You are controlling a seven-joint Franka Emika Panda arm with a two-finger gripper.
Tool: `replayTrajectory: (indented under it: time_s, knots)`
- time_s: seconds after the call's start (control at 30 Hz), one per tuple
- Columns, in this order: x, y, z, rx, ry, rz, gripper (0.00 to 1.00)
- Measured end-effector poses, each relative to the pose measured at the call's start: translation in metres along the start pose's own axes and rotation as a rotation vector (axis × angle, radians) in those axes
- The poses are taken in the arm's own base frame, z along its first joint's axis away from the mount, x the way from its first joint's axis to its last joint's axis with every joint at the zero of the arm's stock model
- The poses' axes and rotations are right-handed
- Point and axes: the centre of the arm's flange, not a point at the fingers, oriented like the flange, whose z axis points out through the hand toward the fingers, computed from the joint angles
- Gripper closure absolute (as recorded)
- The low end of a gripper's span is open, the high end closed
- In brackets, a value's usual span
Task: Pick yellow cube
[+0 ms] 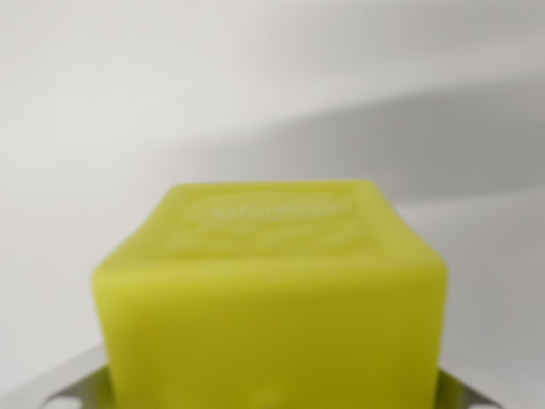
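Seen from the wrist, left to right: a sliver of grey metal [51,388], apparently part of the gripper, pokes in at the bottom left corner of the wrist view; the yellow cube [271,298] fills the lower middle, very close to the lens and out of focus, with a faint raised pattern on its upper face; a second metal sliver [464,394] shows at the bottom right. The gripper's fingertips themselves are out of view, so whether it is clenched on the cube or standing loose about it cannot be told; the cube sitting squarely between the two metal pieces suggests it lies in the line of the grasp, either gripped or about to be. Behind it runs a pale, plain surface [128,102] crossed by a soft grey shadow band [400,136] towards the wrist view's right; whether that is the counter or a wall is unclear, and no counter edge or corner is visible to place the cube against. The cube's own edges look rounded and its faces flat, which should give parallel fingers a fair hold on its two sides. Nothing else shows around it, so on this evidence there is open room on every side for a straight lift, though the cube hides whatever lies directly beneath.
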Motion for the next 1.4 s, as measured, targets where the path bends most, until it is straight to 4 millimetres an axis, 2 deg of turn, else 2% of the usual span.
replayTrajectory:
  time_s: [1.4]
  knots:
    - [0.0, 0.0, -0.105, -0.001, 0.0, 0.0, 1.0]
